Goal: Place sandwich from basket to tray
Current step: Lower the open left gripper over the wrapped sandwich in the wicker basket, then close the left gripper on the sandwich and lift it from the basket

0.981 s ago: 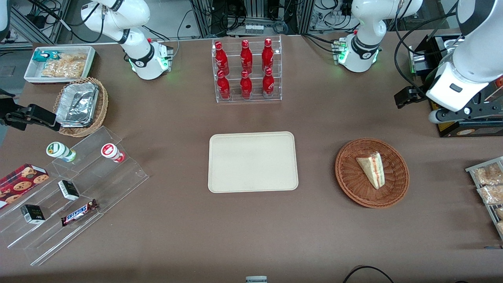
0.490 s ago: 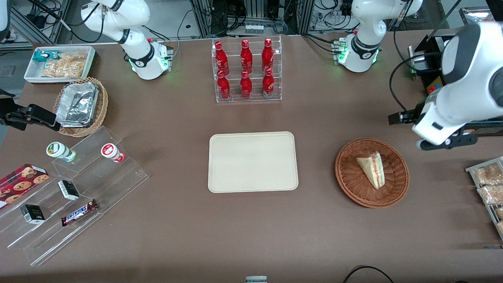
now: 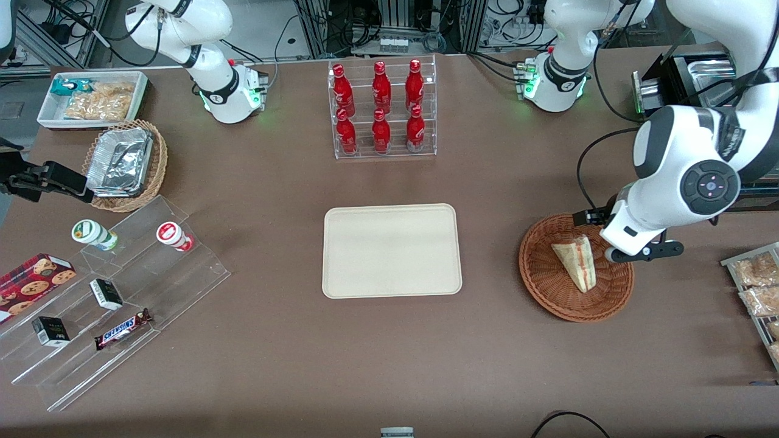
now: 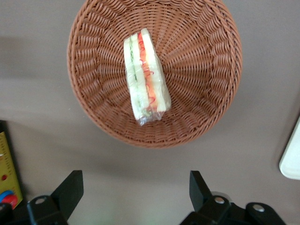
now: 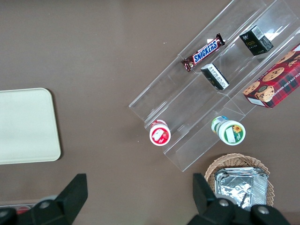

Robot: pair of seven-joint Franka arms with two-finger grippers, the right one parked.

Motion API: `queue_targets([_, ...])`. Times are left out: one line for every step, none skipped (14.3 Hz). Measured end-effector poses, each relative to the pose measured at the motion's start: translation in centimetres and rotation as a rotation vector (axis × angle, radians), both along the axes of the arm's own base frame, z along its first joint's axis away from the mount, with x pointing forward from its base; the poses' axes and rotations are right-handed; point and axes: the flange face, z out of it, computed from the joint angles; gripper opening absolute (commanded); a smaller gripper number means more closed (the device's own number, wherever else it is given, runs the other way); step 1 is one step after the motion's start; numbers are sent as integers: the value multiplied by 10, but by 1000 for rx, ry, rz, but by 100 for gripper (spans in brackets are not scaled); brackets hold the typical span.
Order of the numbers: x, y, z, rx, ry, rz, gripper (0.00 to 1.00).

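The sandwich (image 3: 578,261), a pale wedge with red and green filling in clear wrap, lies in the reddish-brown wicker basket (image 3: 548,286). The left wrist view looks down on the sandwich (image 4: 145,77) in the basket (image 4: 206,93). My left gripper (image 3: 627,243) hangs above the basket's rim on the side toward the working arm's end. It is open and empty, with the fingertips (image 4: 70,187) wide apart over bare table just outside the rim. The cream tray (image 3: 389,249) lies empty mid-table, toward the parked arm from the basket; its corner shows in the left wrist view (image 4: 293,154).
A clear rack of red bottles (image 3: 382,109) stands farther from the camera than the tray. Bagged snacks (image 3: 754,286) lie at the working arm's end of the table. A clear stepped shelf (image 3: 115,292) and a foil-tray basket (image 3: 125,164) sit toward the parked arm's end.
My left arm has swung in from the working arm's end of the table, toward the camera, until the gripper is over the basket's rim. Sandwich, basket and tray have not moved.
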Motion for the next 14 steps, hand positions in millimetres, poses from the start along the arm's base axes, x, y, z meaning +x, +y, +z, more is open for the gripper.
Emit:
queue_targets([-3, 1, -11, 0, 1, 5, 100])
queue_targets([-7, 1, -23, 0, -1, 10, 100])
queue_targets([-9, 2, -35, -1, -10, 20, 100])
queue_targets([-12, 2, -47, -1, -20, 37, 100])
queue_targets([-13, 2, -57, -2, -31, 53, 100])
queue_targets([-14, 2, -66, -4, -38, 63, 100])
queue_targets([-14, 2, -73, -7, -42, 67, 100])
queue_targets([-12, 1, -79, -11, -49, 71, 100])
queue_targets([-10, 1, -85, -14, -52, 77, 100])
queue_targets([-9, 3, -91, -15, -51, 88, 100])
queue_targets([-6, 5, -98, -19, -58, 97, 100])
queue_targets([-4, 7, -105, -23, -65, 107, 100])
queue_targets([-2, 8, -112, -26, -69, 118, 100])
queue_targets([-1, 7, -119, -28, -73, 131, 100])
